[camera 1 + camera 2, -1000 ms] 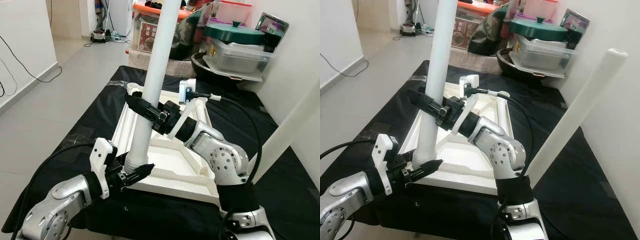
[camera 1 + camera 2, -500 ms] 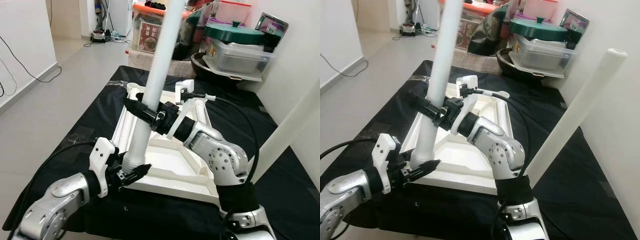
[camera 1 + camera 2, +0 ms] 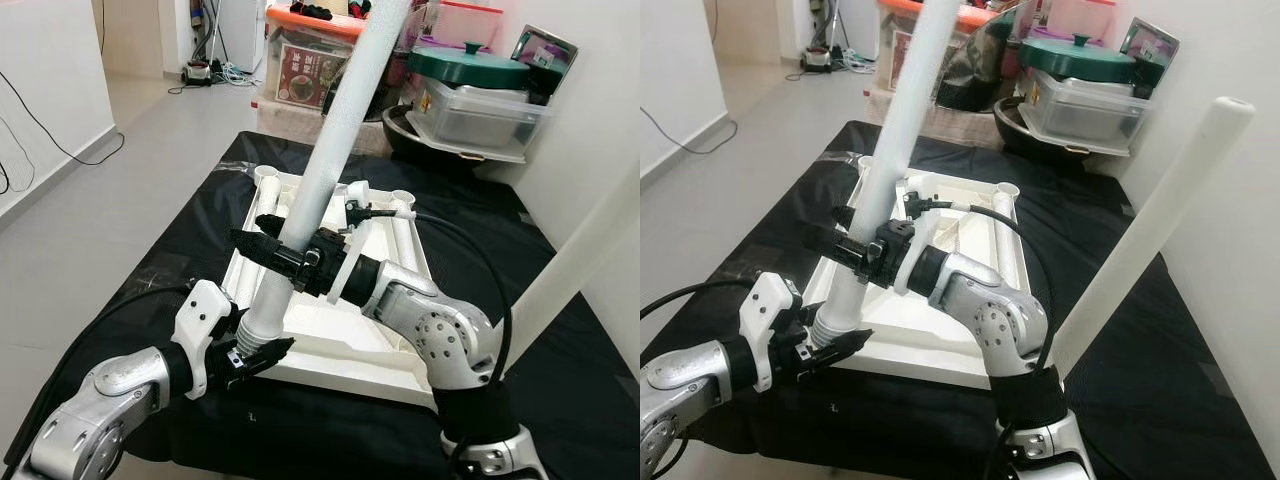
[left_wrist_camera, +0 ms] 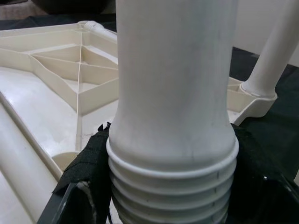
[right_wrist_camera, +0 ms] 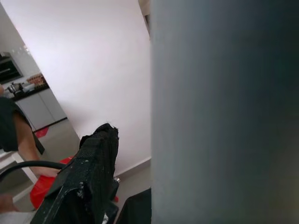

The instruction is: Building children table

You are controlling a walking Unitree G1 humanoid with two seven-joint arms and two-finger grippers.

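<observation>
A long white table leg (image 3: 335, 140) leans with its top toward the right. My left gripper (image 3: 260, 352) is shut on its threaded lower end (image 4: 173, 186), one black finger (image 4: 88, 158) on each side, at the near left corner of the upturned white table top (image 3: 335, 335). My right gripper (image 3: 275, 252) is open around the same leg a little higher, its finger (image 5: 91, 172) lying beside the leg (image 5: 224, 112). A second white leg (image 3: 1150, 230) rises from the near right corner and slants up to the right.
The table top lies on a black cloth (image 3: 180, 250) over a low table. Plastic boxes (image 3: 480, 110), a green-lidded pot (image 3: 468, 65) and a printed box (image 3: 300, 65) crowd the far end. A white wall (image 3: 600, 120) stands close on the right, with open floor (image 3: 120, 190) on the left. A person (image 5: 18, 135) is in the right wrist view.
The leg has tipped from nearly upright to leaning right. My right gripper has slid lower and leftward along it. My left gripper has shifted slightly nearer with the threaded end.
</observation>
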